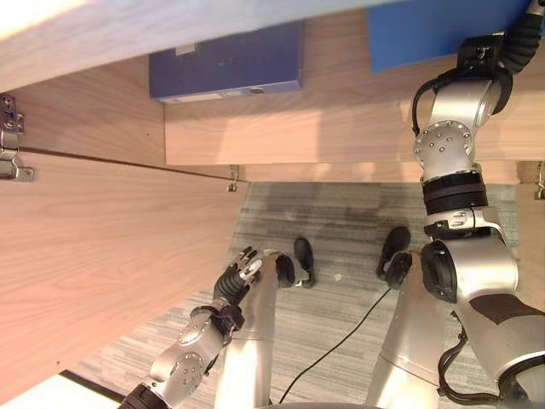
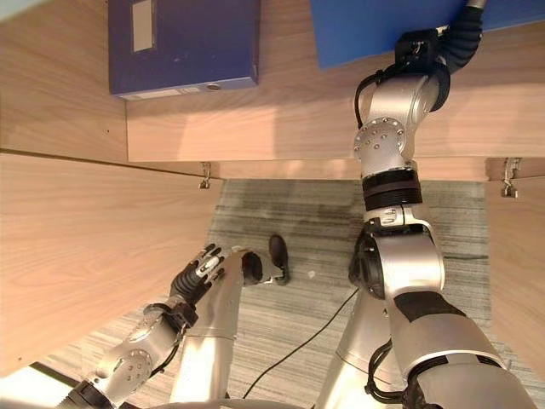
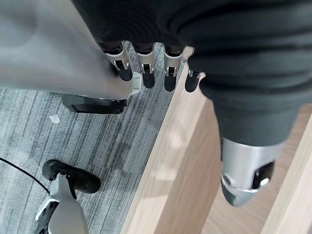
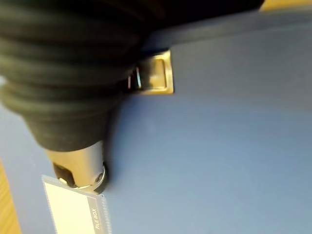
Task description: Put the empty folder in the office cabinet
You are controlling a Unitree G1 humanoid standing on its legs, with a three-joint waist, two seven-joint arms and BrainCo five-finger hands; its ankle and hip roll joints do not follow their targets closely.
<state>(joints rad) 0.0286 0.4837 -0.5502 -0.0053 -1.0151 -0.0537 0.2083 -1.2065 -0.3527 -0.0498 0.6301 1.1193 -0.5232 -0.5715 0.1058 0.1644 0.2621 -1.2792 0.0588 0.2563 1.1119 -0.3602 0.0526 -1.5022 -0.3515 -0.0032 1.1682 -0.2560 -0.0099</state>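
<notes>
Looking down through the left eye view, the right arm reaches far up to a bright blue flat folder [image 1: 426, 34] lying on the pale wooden cabinet shelf [image 1: 341, 128], with a dark navy box file [image 1: 226, 64] further left on the same shelf; the left hand [image 1: 237, 277] hangs low near the open wooden cabinet door [image 1: 102, 256], fingers loosely straight and holding nothing. In the right eye view the blue folder sits at the far right, the right wrist over its edge. From the left wrist view the left fingers [image 3: 146, 68] point down beside the door's edge. Up close in the right wrist view, the right hand [image 4: 78, 165] lies against the folder's face by its white label [image 4: 73, 209]; I cannot tell its finger state. The folder looks stiff, light and smooth, so grasp it by an edge.
</notes>
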